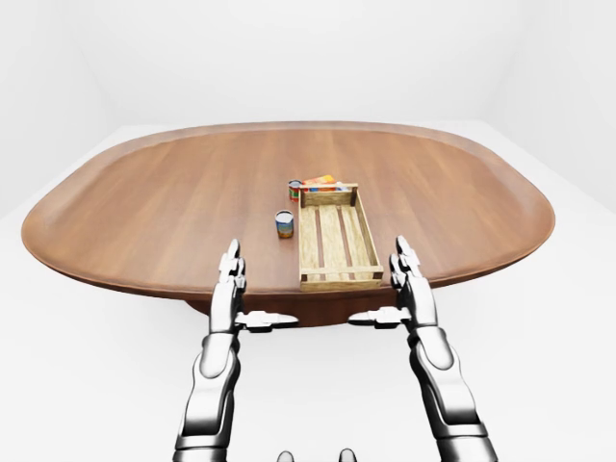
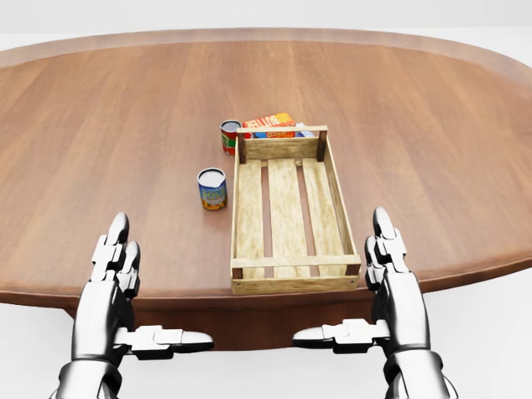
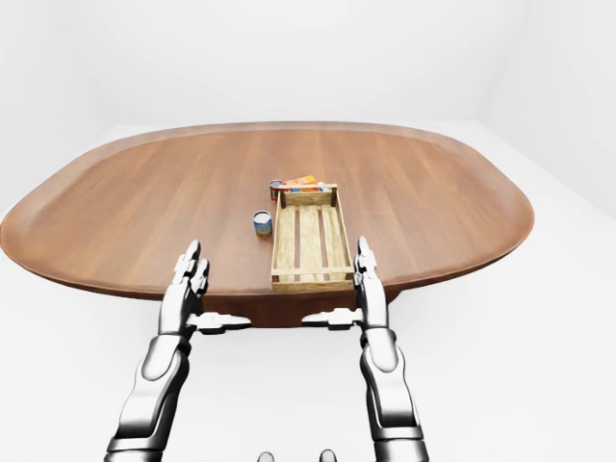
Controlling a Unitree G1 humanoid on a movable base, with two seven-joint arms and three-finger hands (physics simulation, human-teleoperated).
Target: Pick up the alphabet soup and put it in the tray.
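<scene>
Standing beside tray [image 2: 248, 204], alphabet soup [image 2: 212, 189], well above open left hand [image 2: 116, 283]

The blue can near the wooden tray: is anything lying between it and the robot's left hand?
No. In the head view only bare table lies between the blue can and the left hand.

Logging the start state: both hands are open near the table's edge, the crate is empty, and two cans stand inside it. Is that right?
One thing is wrong: the cans are not inside the crate. The head view shows both standing on the table outside its left wall, the blue-labelled can nearer the robot and the red can by the far corner. The crate is indeed empty, and the left hand and right hand are open.
</scene>
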